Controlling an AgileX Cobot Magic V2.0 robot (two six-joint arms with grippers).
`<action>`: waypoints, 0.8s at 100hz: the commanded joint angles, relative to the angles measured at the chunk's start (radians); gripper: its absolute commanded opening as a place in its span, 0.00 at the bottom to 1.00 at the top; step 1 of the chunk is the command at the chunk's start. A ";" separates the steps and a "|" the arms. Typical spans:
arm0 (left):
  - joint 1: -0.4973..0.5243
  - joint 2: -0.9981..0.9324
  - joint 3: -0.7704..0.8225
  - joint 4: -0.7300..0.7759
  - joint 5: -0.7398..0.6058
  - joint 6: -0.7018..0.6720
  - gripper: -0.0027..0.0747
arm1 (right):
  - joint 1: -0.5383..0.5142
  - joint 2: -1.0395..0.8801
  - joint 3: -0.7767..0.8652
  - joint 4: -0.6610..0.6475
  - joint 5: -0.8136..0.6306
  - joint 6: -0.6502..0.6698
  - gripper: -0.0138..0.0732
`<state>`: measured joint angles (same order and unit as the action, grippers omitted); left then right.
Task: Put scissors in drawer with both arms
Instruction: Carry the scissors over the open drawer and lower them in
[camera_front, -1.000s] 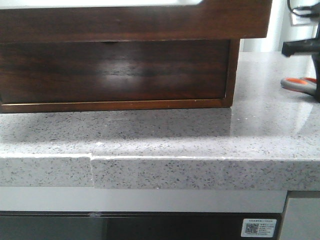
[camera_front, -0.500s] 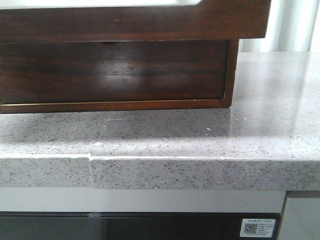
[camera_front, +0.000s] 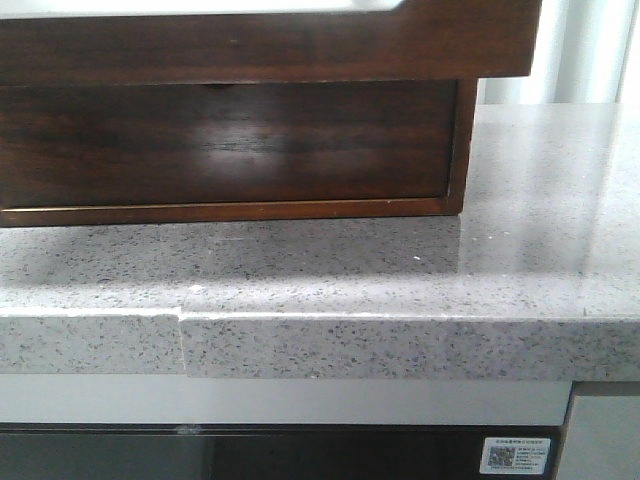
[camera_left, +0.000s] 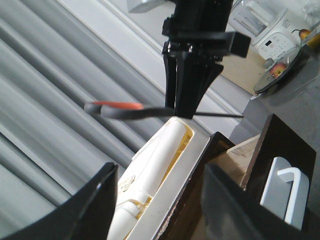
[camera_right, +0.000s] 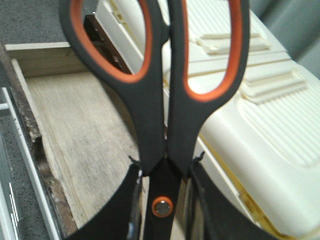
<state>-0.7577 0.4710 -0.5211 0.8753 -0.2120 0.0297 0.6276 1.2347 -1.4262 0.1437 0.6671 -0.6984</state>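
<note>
From my remote station I judge this a kitchen, likely domestic or a mock-up of one. The front camera looks over a speckled grey stone countertop (camera_front: 400, 270) with a polished, reflective surface and a seam in its front edge; below it sits a dark glazed panel carrying a QR-code label (camera_front: 515, 455), which resembles an appliance front, though I cannot confirm which. From the left wrist camera, beyond the right gripper (camera_left: 187, 107), I note a plate of fruit (camera_left: 281, 70) on a dark surface, and a white countertop appliance with buttons (camera_left: 274, 44) behind it. Grey pleated curtains (camera_left: 45, 85) fill the backdrop on that side.
</note>
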 joint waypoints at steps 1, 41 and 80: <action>-0.005 0.003 -0.034 -0.022 -0.049 -0.007 0.50 | 0.042 0.037 -0.026 -0.062 -0.102 -0.023 0.07; -0.005 0.003 -0.034 -0.022 -0.049 -0.007 0.50 | 0.064 0.194 -0.026 -0.094 -0.087 -0.023 0.13; -0.005 0.003 -0.034 -0.022 -0.049 -0.007 0.50 | 0.064 0.208 -0.026 -0.095 -0.084 -0.023 0.49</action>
<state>-0.7577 0.4710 -0.5211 0.8753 -0.2120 0.0297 0.6929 1.4707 -1.4246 0.0520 0.6273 -0.7109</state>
